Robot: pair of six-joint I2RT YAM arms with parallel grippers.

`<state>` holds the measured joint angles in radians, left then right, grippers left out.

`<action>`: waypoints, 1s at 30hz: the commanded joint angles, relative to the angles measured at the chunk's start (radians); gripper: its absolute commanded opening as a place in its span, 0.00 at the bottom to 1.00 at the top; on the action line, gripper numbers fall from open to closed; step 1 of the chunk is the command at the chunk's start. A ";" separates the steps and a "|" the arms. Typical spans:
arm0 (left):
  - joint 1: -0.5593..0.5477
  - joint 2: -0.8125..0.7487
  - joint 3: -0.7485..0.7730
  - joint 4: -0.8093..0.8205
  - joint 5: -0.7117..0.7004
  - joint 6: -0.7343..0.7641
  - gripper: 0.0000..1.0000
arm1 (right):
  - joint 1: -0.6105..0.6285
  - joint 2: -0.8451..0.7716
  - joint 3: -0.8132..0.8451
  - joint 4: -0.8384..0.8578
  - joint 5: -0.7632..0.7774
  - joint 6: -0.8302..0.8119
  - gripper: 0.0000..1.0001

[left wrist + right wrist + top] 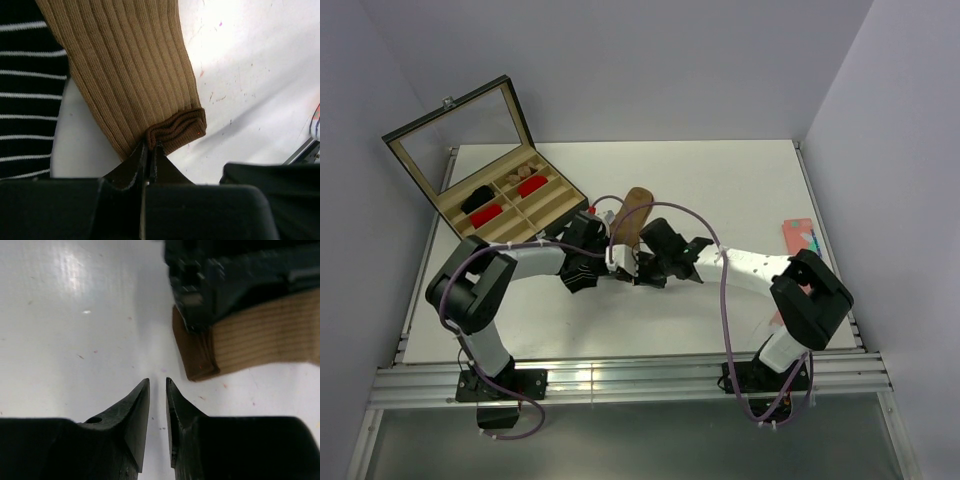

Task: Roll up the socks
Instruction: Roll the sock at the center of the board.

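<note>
The tan-brown sock (pixel 631 213) lies ribbed and lengthwise at the table's middle, its near end folded over. My left gripper (pixel 150 146) is shut on that folded end (pixel 178 131); in the top view it (pixel 618 254) sits at the sock's near end. The black sock with white stripes (pixel 25 100) lies just left of the tan one and is partly hidden under the arms in the top view. My right gripper (pixel 157 382) is barely open and empty, just short of the folded end (pixel 197 357), with the tan sock (pixel 265 335) beyond it. In the top view it (pixel 640 272) is beside the left gripper.
An open compartment box (pixel 555 203) with its lid (pixel 460 130) up stands at the back left, holding red bundles (pixel 485 213) and other rolled items. A coral-pink patterned sock (pixel 798 238) lies at the right edge by the right arm.
</note>
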<state>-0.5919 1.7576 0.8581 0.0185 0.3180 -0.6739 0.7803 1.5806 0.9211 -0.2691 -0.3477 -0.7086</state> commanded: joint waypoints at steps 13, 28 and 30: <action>-0.031 0.016 -0.129 -0.265 -0.051 0.043 0.00 | 0.132 0.055 -0.001 0.111 0.090 -0.084 0.26; -0.031 -0.026 -0.189 -0.261 -0.053 0.033 0.00 | 0.152 0.117 0.033 0.130 0.154 -0.127 0.26; -0.031 -0.027 -0.191 -0.262 -0.053 0.033 0.00 | 0.157 0.119 0.027 0.146 0.170 -0.141 0.26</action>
<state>-0.6106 1.6707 0.7498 0.0193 0.3511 -0.6777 0.9260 1.6932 0.9295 -0.1780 -0.2173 -0.8139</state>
